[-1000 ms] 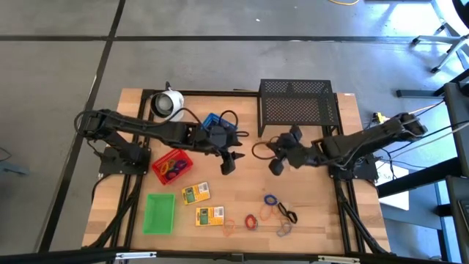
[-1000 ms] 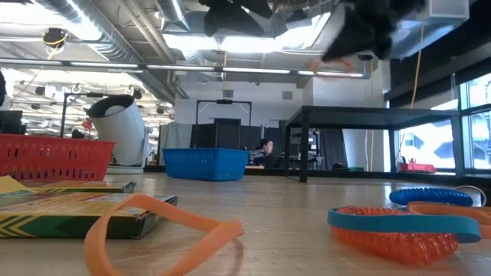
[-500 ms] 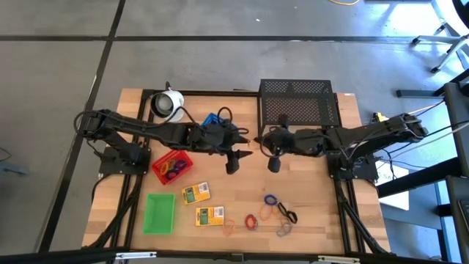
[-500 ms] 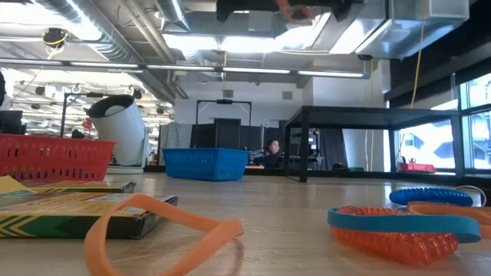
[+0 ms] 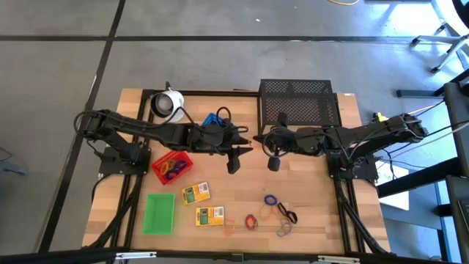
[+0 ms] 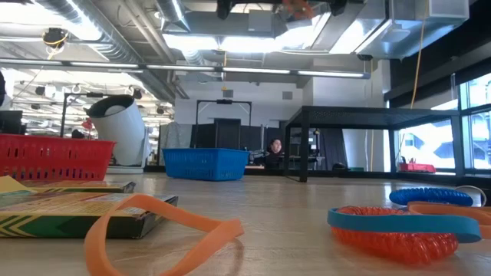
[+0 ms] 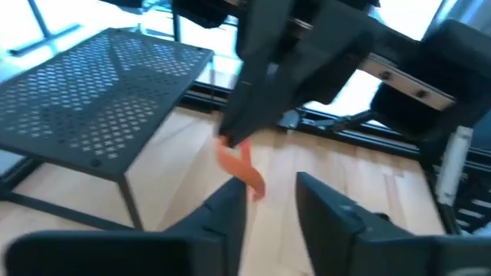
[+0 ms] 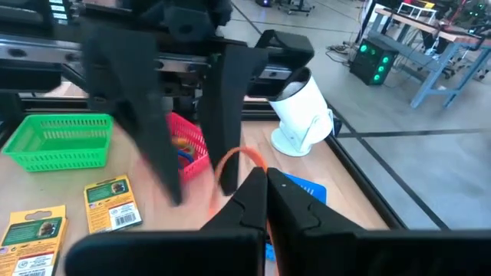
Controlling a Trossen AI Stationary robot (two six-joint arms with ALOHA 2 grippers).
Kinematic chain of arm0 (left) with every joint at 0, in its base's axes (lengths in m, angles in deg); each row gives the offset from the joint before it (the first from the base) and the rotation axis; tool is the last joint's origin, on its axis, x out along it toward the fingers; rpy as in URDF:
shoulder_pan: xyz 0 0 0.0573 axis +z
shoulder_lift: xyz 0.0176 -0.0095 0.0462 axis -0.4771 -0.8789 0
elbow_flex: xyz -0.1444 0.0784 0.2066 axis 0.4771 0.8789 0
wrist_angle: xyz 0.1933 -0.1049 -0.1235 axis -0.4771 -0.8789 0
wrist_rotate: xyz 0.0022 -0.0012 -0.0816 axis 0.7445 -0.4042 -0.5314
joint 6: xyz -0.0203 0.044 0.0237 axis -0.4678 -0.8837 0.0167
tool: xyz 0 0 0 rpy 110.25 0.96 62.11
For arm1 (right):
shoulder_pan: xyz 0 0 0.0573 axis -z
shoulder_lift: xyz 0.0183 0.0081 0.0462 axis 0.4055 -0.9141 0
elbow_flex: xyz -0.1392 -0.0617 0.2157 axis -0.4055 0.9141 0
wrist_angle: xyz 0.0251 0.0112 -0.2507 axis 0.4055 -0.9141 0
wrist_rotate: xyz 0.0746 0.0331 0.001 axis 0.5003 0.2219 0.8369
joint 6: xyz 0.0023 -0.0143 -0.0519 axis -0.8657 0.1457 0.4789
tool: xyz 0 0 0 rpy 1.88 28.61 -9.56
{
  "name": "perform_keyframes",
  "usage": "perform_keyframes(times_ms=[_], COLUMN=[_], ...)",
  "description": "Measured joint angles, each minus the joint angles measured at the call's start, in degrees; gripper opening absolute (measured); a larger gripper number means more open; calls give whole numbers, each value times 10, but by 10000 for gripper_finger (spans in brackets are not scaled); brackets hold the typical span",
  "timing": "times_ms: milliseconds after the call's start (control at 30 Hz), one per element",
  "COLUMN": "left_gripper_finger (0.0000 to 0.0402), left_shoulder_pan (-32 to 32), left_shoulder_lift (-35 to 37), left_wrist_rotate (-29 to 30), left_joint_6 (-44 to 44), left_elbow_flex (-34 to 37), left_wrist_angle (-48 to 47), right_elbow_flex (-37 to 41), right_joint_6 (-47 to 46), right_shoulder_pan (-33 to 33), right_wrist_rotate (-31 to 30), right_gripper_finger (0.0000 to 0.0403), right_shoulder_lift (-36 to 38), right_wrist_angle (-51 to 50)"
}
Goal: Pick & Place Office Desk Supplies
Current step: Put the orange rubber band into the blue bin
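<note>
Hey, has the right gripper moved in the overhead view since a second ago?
Yes. The right gripper has shifted toward the left arm: earlier it sat below the black mesh rack's middle, now it is by the rack's left corner, meeting the left gripper.

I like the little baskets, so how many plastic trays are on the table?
3: the green tray at the front left, the red tray just behind it, and the blue tray farther back, mostly hidden under the left arm from above.

Over the wooden counter point(image 7: 176, 165), beside the black wire-mesh rack point(image 7: 92, 77), the right gripper point(image 7: 230, 138) pinches an orange loop point(image 7: 244, 169) that hangs down to the left gripper point(image 7: 272, 192), whose dark fingers point(image 7: 230, 211) stand apart with the loop's lower end at one tip.
</note>
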State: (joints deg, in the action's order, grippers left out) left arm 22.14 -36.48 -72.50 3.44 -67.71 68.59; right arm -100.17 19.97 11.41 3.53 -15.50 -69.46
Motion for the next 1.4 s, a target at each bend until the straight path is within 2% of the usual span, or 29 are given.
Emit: perform_keyframes(times_ms=[167,433,500,700,933,1100,1267,1400], left_gripper_finger=[13,3,3,3,3,3,2,3], left_shoulder_pan=[1,9,9,9,33,74,121,157], left_shoulder_lift=[0,0,0,0,-3,-27,-81,-125], left_wrist_rotate=[36,51,51,68,106,127,122,88], left_joint_6=[22,54,62,123,208,232,231,231], left_elbow_flex=[0,0,0,0,0,0,0,0], left_wrist_angle=[0,0,-4,-88,-263,-341,-345,-347], right_elbow_flex=[0,0,0,0,0,-1,-1,-1], right_joint_6=[0,-19,-38,-74,-69,-77,-153,-233], right_shoulder_pan=[0,2,8,34,49,53,53,53], right_wrist_rotate=[0,2,21,106,115,115,115,101], right_gripper_finger=[5,6,13,81,174,206,207,199], right_shoulder_lift=[0,0,0,2,2,2,2,-1], right_wrist_angle=[0,0,0,-1,-19,-79,-217,-336])
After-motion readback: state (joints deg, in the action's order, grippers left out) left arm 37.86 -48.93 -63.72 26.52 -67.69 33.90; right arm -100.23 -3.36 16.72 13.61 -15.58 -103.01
